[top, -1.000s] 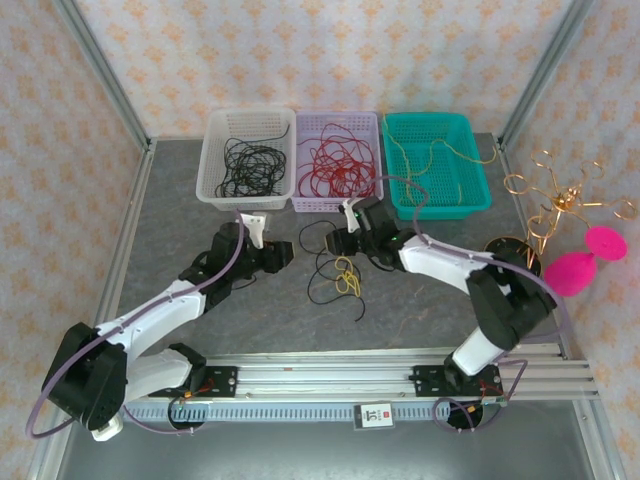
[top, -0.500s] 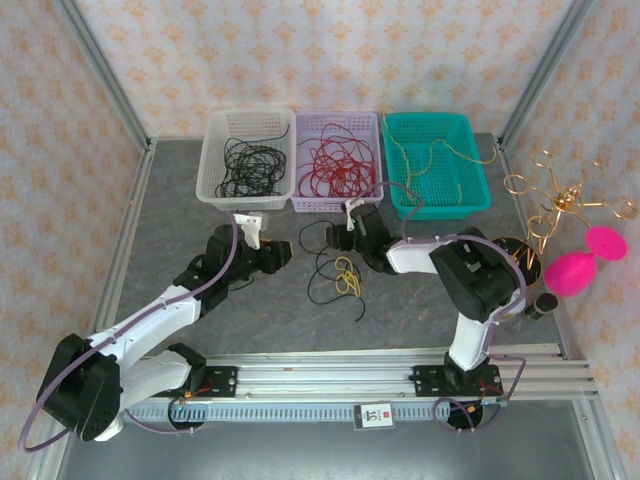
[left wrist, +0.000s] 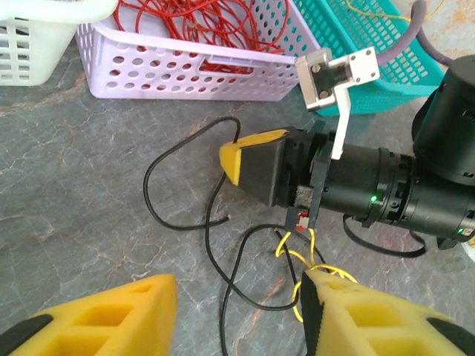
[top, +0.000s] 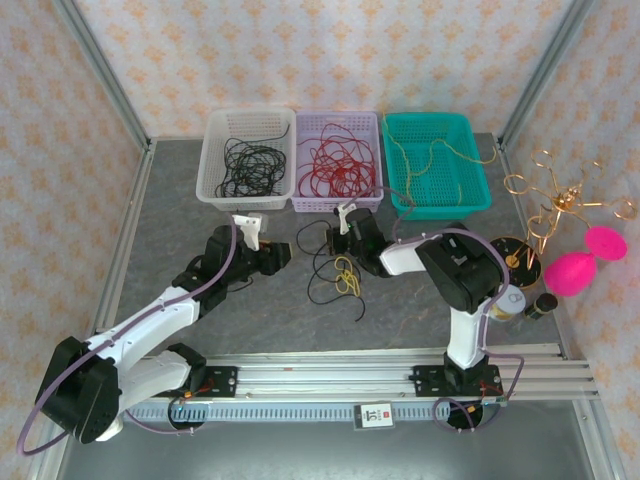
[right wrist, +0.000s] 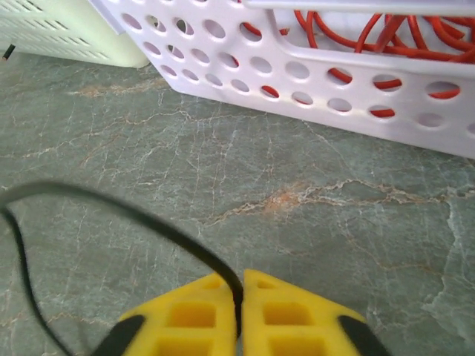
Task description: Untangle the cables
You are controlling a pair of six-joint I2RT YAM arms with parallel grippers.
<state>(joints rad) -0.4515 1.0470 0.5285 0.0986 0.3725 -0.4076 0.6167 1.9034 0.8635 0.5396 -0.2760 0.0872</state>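
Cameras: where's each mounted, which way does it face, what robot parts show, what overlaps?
Top external: above and behind the robot, looking down at the table; left arm, right arm, left gripper, right gripper show.
Left wrist: on the left wrist, facing the right gripper and purple basket; own fingers apart.
Right wrist: low over the table, facing the purple basket; own fingertips shut on a black cable.
Shared: both wrist views hold the purple basket and black cable.

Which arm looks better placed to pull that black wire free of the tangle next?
Right, probably: the right gripper is clamped shut on the black wire, while the left gripper hangs open over the tangle, holding nothing.
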